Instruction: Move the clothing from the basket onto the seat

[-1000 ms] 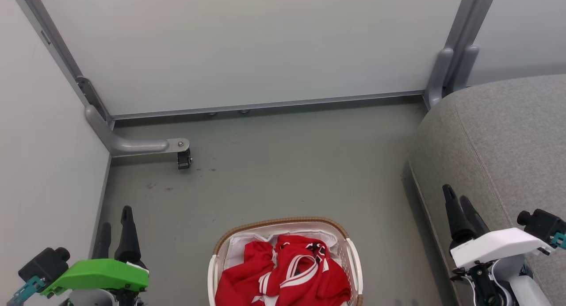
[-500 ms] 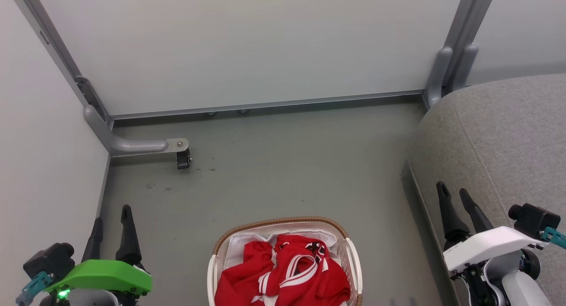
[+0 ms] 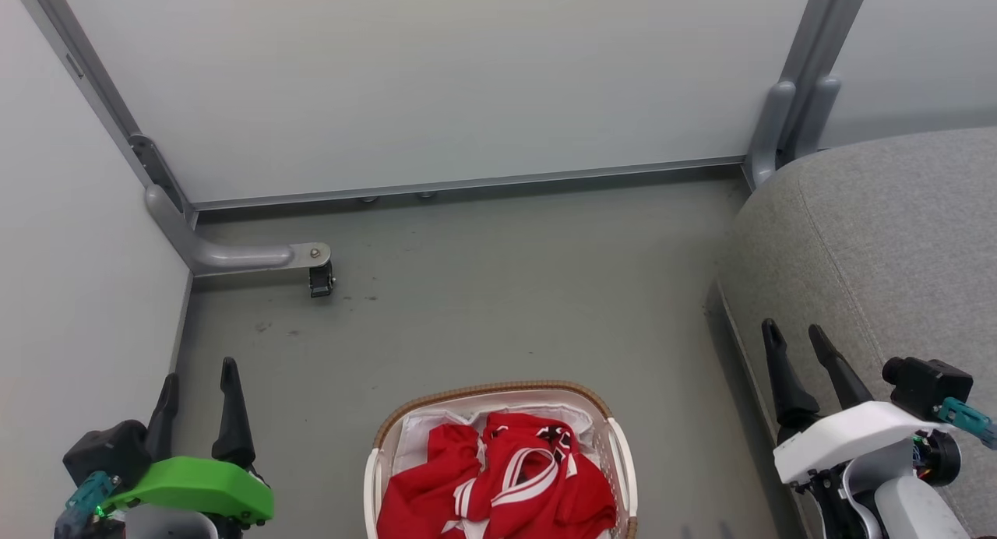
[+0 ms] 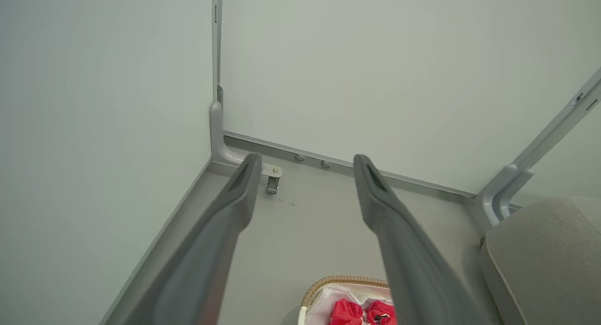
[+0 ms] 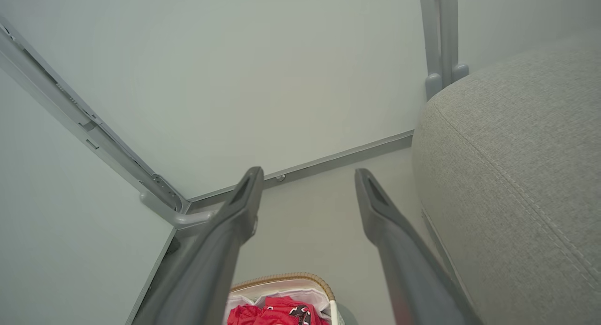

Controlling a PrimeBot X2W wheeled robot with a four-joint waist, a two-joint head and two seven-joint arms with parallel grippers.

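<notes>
My left gripper [image 3: 198,383] and right gripper [image 3: 794,344] both gape wide and empty, so I should dip into the laundry basket [image 3: 498,389] and pinch the red jersey [image 3: 514,484] at a bunched fold.

Pale partition panels [image 3: 436,79] are enclosing the grey-green floor [image 3: 514,290] from 9 to 1 o'clock. A grey metal foot [image 3: 241,255] with a black caster [image 3: 320,278] is jutting out at 10 o'clock; twin grey posts [image 3: 781,126] are standing at 1 o'clock.
</notes>
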